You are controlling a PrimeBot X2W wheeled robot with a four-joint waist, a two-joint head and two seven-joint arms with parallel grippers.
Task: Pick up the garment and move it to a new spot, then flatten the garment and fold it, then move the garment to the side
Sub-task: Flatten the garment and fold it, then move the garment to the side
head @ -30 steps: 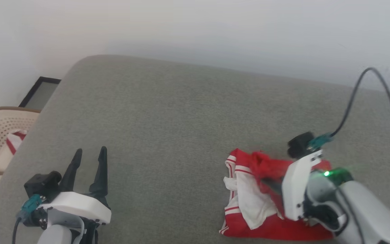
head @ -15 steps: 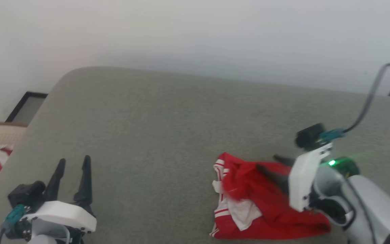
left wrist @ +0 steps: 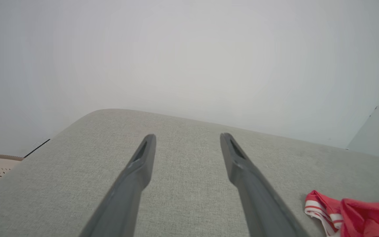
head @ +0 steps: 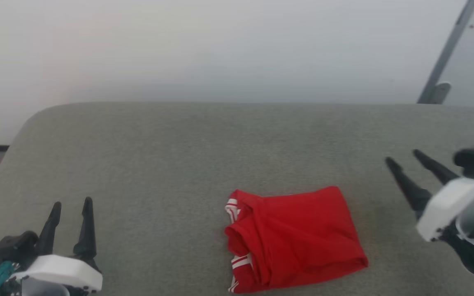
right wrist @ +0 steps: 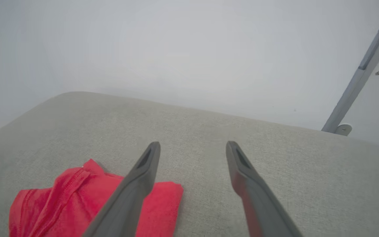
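One broad grey upholstered surface (head: 179, 139) carries the garment (head: 298, 234), now a folded red rectangle near its front edge. The right gripper (head: 401, 156) has released the cloth it pinched a second ago and drawn off to the right, fingers spread. Folding looks done; moving it aside remains. The left gripper (head: 72, 201) stays spread and empty.
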